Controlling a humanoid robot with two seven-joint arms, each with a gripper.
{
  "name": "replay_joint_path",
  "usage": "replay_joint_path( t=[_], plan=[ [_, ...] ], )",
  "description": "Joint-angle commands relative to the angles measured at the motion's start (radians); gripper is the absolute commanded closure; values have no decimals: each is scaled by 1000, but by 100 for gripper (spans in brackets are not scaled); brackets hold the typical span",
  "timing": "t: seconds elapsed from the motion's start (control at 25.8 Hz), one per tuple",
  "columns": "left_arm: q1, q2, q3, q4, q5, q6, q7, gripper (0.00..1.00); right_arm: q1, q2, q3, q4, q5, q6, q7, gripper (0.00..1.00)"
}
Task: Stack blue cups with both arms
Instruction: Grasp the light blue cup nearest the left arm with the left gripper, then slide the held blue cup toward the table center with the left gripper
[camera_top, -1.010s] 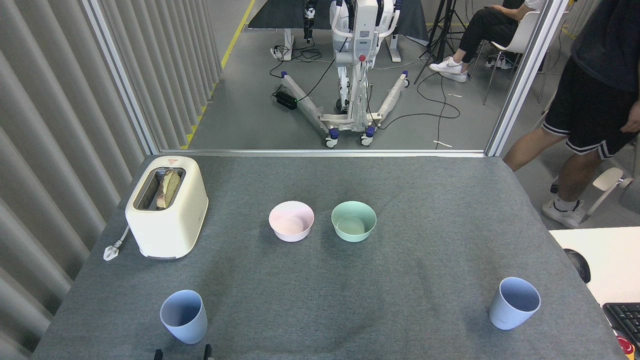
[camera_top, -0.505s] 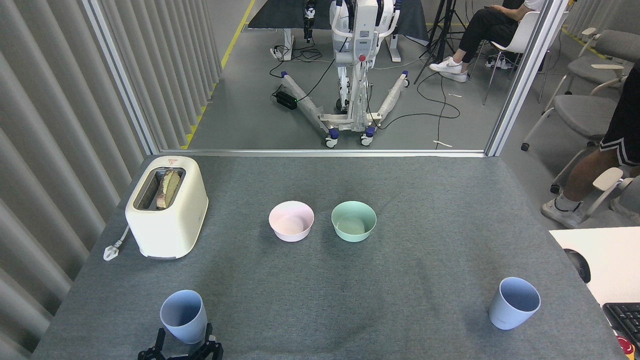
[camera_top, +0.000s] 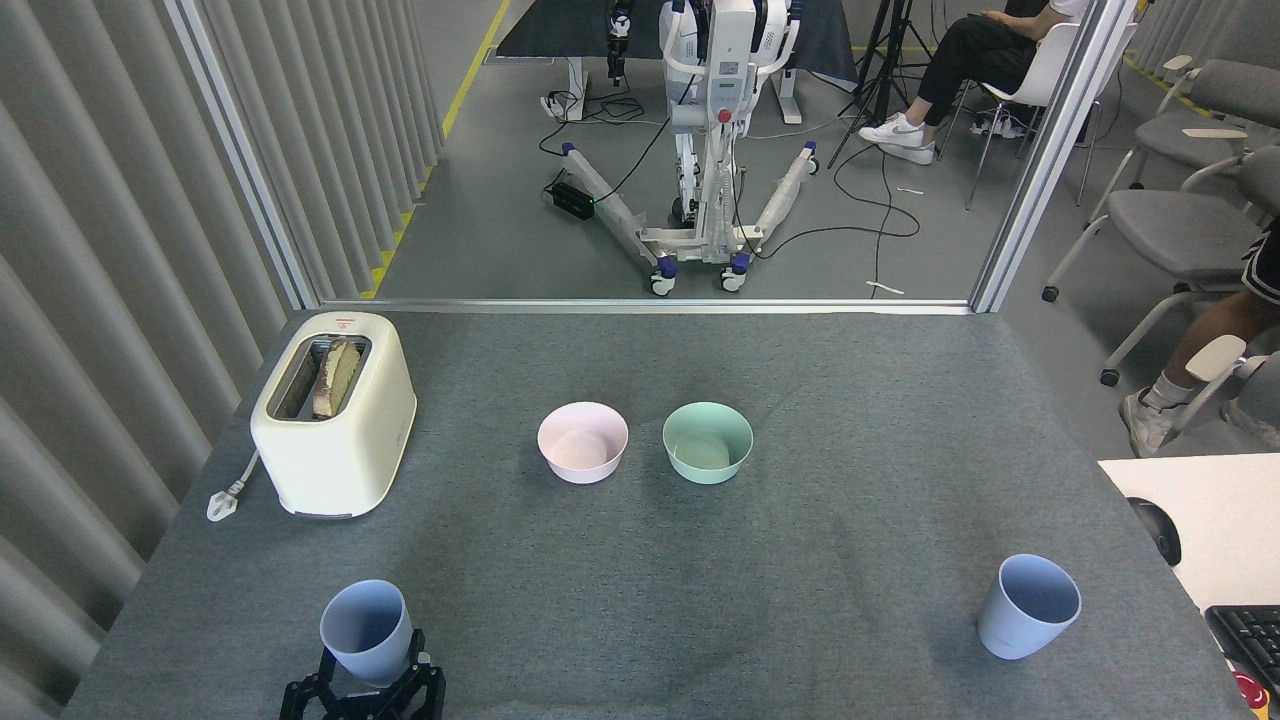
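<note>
Blue cups apart; left end effector spread.

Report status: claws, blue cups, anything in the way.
Left claw open around left blue cup, not closed. Right claw out of view. Right blue cup upright, untouched. Table between the cups clear.
</note>
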Motion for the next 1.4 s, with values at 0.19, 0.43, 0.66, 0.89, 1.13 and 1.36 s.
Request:
replay_joint_path(
  t=[0.19,0.43,0.66,0.89,1.13,1.36],
  plan=[
    [13,-1,-2,-33,1,-2,-4,49,0,-1,2,0,1,-1,-1,0],
    [41,2,-51,-179,-19,-97,-4,48,2,-1,6,0,1,2,-1,0],
    [-11,2,-292,-155,-92,-138,-5,47,2,-1,9,0,0,4,-1,0],
    [-2,-41,-412,-90,-236,-143,-9,46,2,-1,9,0,-1,7,-3,0],
    [-34,-59,-438,-46,-238,-141,-9,46,2,-1,11,0,-3,7,-3,0],
    [-68,-76,-444,14,-238,-141,-9,42,2,-1,11,3,-4,7,-13,0]
  ],
)
